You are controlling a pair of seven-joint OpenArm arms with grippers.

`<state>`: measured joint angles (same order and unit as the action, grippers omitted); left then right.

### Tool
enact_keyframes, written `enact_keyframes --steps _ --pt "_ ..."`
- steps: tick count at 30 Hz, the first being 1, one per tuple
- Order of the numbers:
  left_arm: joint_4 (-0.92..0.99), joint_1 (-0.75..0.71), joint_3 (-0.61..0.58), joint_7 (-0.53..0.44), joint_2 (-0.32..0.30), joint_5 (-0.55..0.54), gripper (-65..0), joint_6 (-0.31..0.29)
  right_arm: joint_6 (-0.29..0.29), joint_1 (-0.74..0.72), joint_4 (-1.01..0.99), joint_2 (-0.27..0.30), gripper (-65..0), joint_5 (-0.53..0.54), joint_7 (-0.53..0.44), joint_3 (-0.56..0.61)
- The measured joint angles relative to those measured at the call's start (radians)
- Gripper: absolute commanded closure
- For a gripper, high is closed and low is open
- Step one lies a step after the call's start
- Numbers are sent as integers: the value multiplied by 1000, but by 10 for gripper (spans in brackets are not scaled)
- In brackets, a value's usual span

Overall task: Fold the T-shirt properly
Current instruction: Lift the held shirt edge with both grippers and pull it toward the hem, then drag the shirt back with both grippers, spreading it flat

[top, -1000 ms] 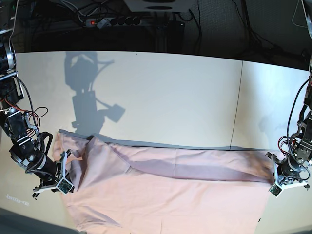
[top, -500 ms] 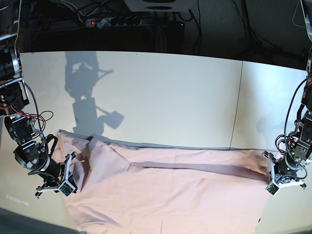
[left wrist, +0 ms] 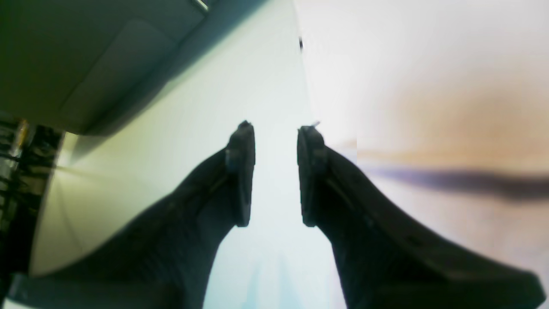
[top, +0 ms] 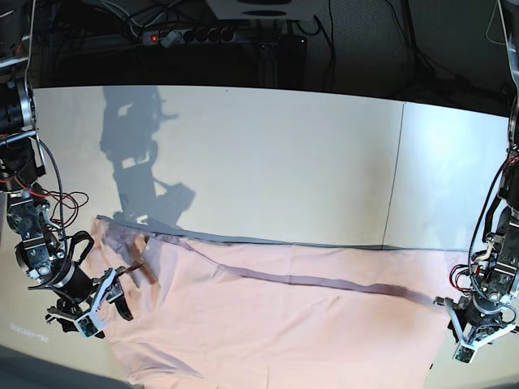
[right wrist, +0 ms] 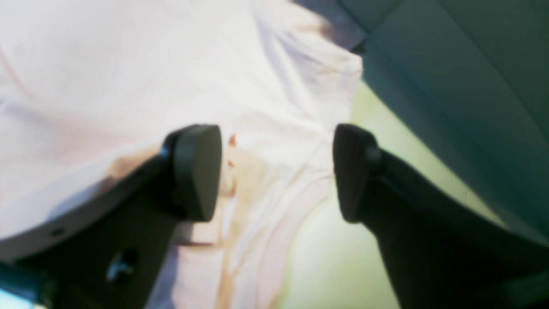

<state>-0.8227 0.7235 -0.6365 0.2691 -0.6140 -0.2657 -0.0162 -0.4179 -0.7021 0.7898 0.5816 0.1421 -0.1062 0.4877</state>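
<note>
A: Are the grippers gripping?
B: No. Right gripper (right wrist: pixel 274 171) gapes above the shirt (top: pixel 276 316); left gripper (left wrist: pixel 274 171) is parted, empty.
A: Why?
B: Probably a finished fold; the shirt lies flat on the table (top: pixel 268 162).

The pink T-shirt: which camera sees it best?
The base view: the T-shirt lies partly folded over across the table, its near part out of view. The right wrist view shows only a wrinkled patch; the left wrist view shows just a blurry pink edge.
</note>
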Motion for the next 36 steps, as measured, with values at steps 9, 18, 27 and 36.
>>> enact_keyframes --steps 9,18,27,36 --pt "0 -2 0 18 47 -77 0 102 0 2 0 -43 0 36 21 -3" --pt "20 -36 0 44 94 -119 0 98 0 56 -5 -128 0 109 129 -70" --pt "200 -46 0 -35 129 -145 0 0 2 129 -95 -150 0 109 134 -257" --pt "219 -47 1 -22 144 -163 0 -19 2 200 -102 -152 0 108 132 -266"
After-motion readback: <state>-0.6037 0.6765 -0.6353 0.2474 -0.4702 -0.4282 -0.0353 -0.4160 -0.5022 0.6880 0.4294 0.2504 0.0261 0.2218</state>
